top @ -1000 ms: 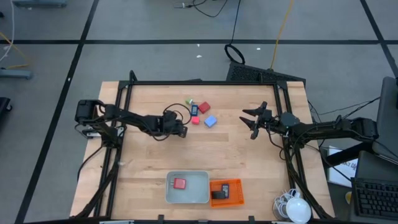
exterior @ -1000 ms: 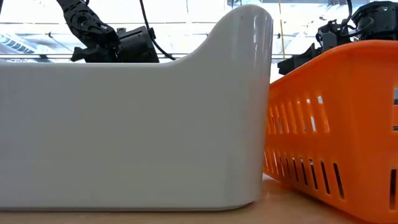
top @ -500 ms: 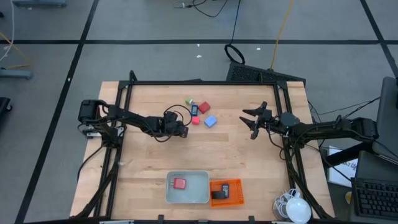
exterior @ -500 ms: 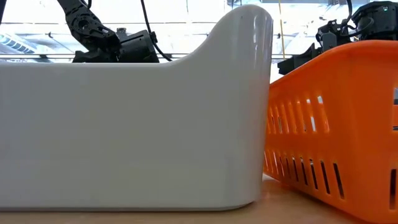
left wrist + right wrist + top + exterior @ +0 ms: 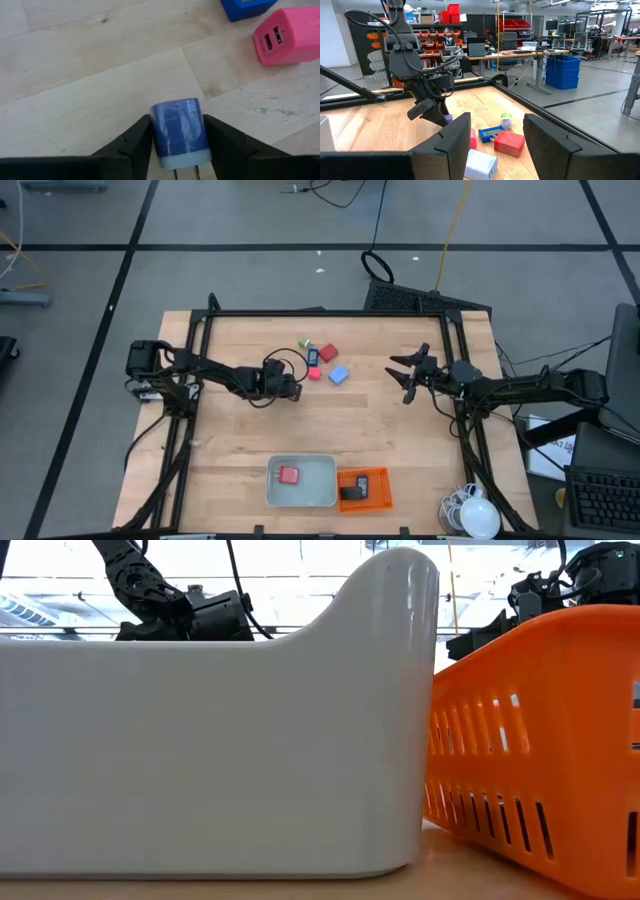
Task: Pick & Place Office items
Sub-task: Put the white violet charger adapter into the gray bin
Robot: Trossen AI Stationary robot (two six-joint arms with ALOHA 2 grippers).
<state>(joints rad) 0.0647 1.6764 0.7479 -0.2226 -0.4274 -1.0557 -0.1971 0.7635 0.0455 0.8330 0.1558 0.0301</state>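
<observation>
My left gripper [image 5: 293,390] is down at the table's middle, and its fingers are shut on a white block wrapped in blue tape [image 5: 180,131]. That block is hidden under the gripper in the high view. Just beyond it lie a pink block [image 5: 287,36] and a blue piece [image 5: 247,6]. The high view shows this loose group of pieces: green [image 5: 304,342], red [image 5: 328,353], pink [image 5: 314,373] and light blue [image 5: 338,375]. My right gripper [image 5: 405,375] hangs open above the table's right part, away from the pieces. My left gripper pinches the blue-taped block by its two opposite sides [image 5: 156,135], one finger [image 5: 135,142] on each. The fingers slant down at it from the table's left side. The block's white end with its metal prongs [image 5: 185,172] faces back toward the wrist, and the block lies low on the wood.
A grey tray [image 5: 325,500] holding a red piece [image 5: 290,475] stands at the near edge. Beside it is an orange mesh basket [image 5: 380,498] with a black piece [image 5: 352,493]. Both fill the low view: the tray [image 5: 200,740] and the basket [image 5: 540,740]. A black frame borders the table.
</observation>
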